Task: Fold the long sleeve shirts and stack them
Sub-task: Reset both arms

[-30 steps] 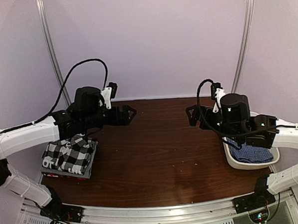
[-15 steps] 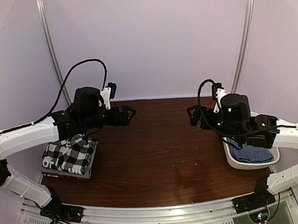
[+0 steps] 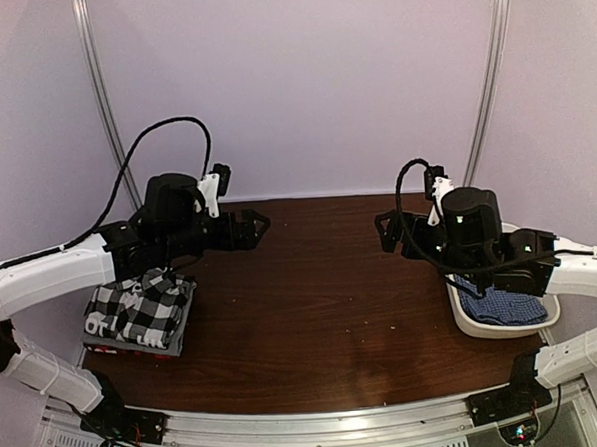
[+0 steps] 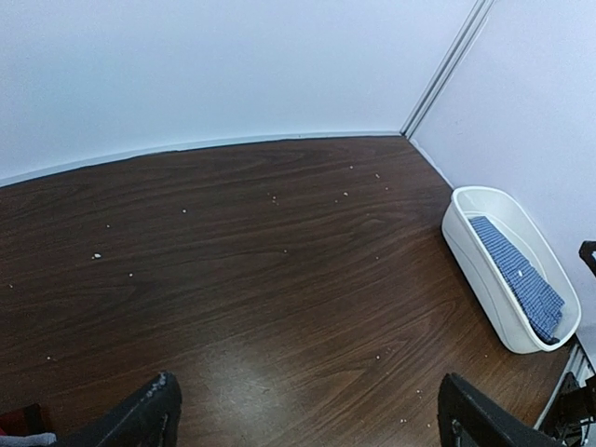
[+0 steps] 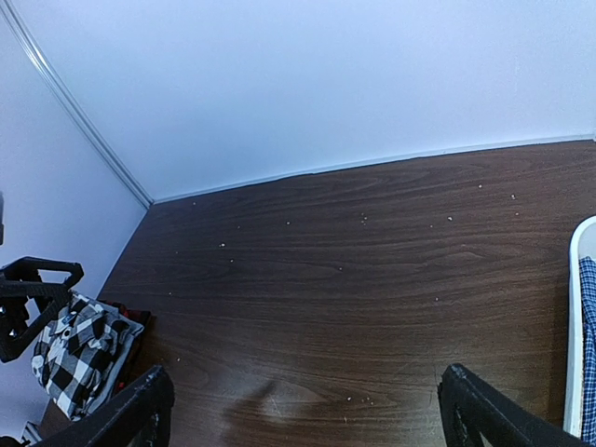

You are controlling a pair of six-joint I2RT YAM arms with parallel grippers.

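Observation:
A folded black-and-white check shirt (image 3: 141, 307) tops a stack at the table's left, with a grey shirt (image 3: 134, 341) and a red-black edge (image 3: 125, 350) under it; the check shirt also shows in the right wrist view (image 5: 79, 358). A blue fine-checked shirt (image 3: 503, 306) lies in the white tub (image 3: 484, 326), also seen in the left wrist view (image 4: 520, 277). My left gripper (image 3: 251, 228) is open and empty, above the table beside the stack. My right gripper (image 3: 386, 231) is open and empty, left of the tub.
The dark wooden table (image 3: 313, 303) carries small white specks. A pale wall (image 3: 301, 83) with two metal poles stands behind. The tub sits at the right edge and the stack at the left edge.
The left arm has drawn back slightly to the left. The right gripper has shifted very little. The shirts have not moved.

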